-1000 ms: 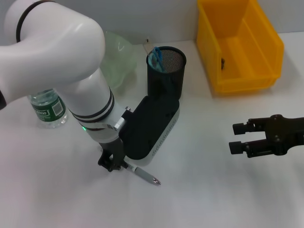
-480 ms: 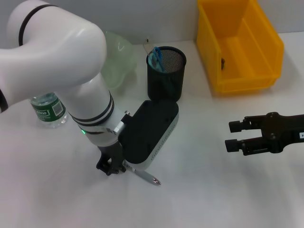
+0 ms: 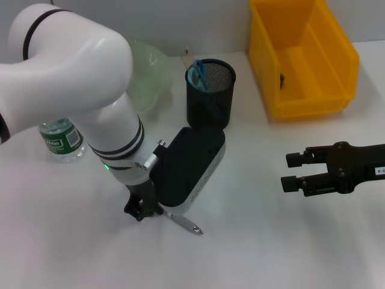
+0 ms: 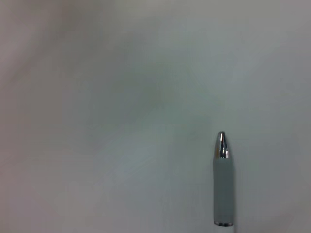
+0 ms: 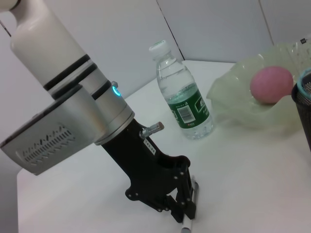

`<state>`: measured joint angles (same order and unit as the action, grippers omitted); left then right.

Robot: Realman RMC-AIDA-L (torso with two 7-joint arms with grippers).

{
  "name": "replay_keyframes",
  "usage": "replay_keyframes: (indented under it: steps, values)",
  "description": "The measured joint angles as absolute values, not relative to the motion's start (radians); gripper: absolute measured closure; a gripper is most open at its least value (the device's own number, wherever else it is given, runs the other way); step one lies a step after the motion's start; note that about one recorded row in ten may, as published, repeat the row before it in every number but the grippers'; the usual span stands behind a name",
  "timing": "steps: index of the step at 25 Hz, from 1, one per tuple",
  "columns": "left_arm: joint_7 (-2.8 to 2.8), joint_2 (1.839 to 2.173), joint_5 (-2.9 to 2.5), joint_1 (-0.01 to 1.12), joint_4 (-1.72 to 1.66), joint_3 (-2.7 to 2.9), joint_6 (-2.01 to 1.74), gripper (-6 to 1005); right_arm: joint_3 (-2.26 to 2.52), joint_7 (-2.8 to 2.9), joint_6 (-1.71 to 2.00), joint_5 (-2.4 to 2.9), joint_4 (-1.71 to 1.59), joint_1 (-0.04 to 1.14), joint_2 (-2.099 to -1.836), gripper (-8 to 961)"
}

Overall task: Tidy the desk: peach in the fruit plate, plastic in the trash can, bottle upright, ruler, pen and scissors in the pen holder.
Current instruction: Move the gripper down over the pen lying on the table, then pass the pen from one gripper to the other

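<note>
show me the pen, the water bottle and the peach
grey silver-tipped pen (image 4: 223,187), left wrist view, on its grey grip
clear plastic water bottle with green label (image 5: 184,97), right wrist view, on the label
pink round peach (image 5: 271,85), right wrist view, on its middle, in the pale green plate

The clear plastic water bottle with a green label (image 3: 60,139) stands at about 9 o'clock on the tabletop; its label carries white letters and a small barcode panel, but the word cannot be read with certainty. No other text can be read.
</note>
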<state>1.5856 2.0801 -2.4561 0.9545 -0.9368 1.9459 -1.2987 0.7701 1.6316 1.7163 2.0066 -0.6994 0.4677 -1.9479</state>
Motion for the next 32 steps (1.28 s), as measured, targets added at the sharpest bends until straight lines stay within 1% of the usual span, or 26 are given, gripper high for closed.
replay_keyframes:
  steps: [17,20,23,27,32]
  values:
    - [1.591,2.08,-2.464,0.943,-0.962,1.888,-1.337,871,0.77,1.634,1.719,2.011,-0.701,0.476,-1.948,166]
    - [1.587,2.079,-2.46,0.943,-0.978,1.811,-1.374,871,0.77,1.635,1.722,2.011,-0.7,0.476,-1.948,166]
    - [1.583,2.073,-2.419,0.934,-1.014,1.615,-1.448,871,0.77,1.635,1.725,2.011,-0.701,0.472,-1.947,166]
    - [1.582,2.069,-2.314,0.893,-1.049,1.316,-1.536,871,0.77,1.629,1.725,2.011,-0.702,0.469,-1.946,166]
    - [1.625,2.066,-2.195,0.853,-1.053,1.13,-1.584,871,0.778,1.617,1.727,2.011,-0.706,0.464,-1.942,166]
